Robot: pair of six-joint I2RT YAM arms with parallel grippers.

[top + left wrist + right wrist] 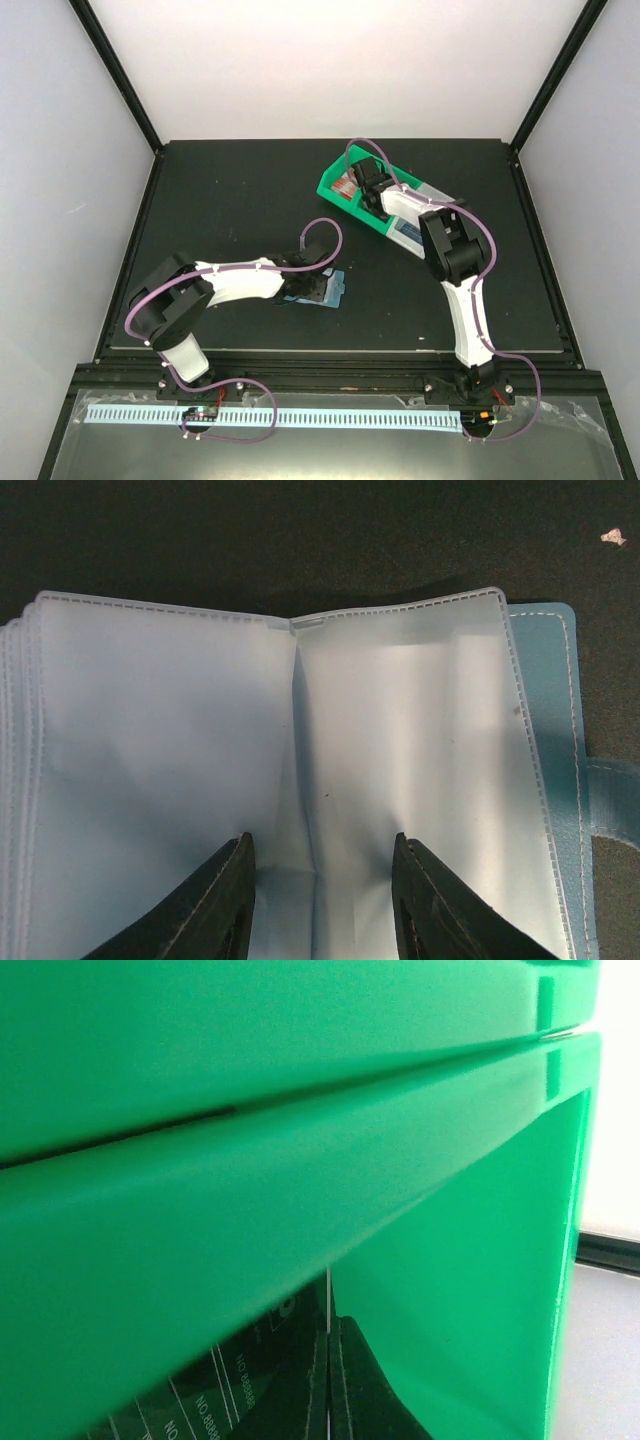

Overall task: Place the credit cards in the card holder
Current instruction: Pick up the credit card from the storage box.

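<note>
The card holder (420, 740) lies open on the black table, its clear pockets spread and the blue-teal cover and clasp tab showing at the right; it also shows in the top view (338, 291). My left gripper (322, 842) is open, with both fingertips resting on the clear pockets either side of the centre fold. My right gripper (328, 1322) is down inside the green bin (300, 1160) and is shut on a thin credit card seen edge-on as a white line. A dark credit card (225, 1395) with pale print lies beside it. A red-and-white credit card (345, 187) lies in the bin.
The green bin (326, 184) stands at the back centre-right, with a white bin (436, 192) adjoining its right end. The right arm (455, 260) reaches over both. A small white scrap (612, 537) lies on the table beyond the holder.
</note>
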